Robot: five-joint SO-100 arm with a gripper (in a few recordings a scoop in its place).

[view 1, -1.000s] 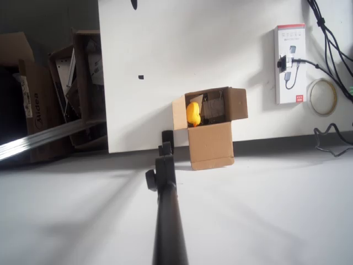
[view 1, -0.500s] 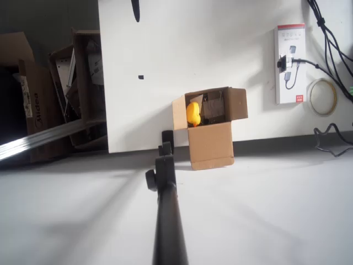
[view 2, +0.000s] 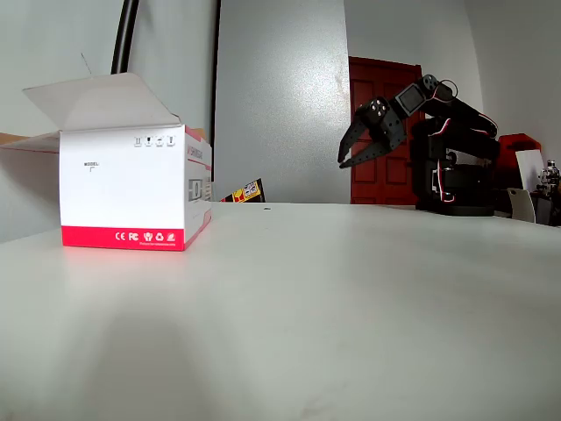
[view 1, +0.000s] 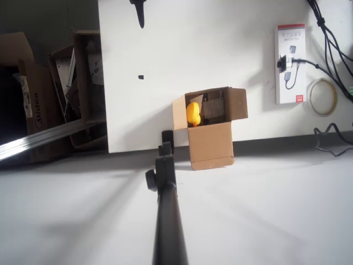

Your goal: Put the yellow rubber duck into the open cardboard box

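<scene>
In the fixed view you can read "MODEL" and CE/FC marks on the white-and-red carton [view 2: 131, 189] at nine o'clock. Your gripper [view 2: 355, 149] hangs raised at two o'clock, fingers shut, holding nothing. Overhead, the yellow rubber duck [view 1: 192, 114] sits inside the open cardboard box [view 1: 210, 141] at the table [view 1: 220, 61] edge, with bare tabletop toward twelve.
</scene>
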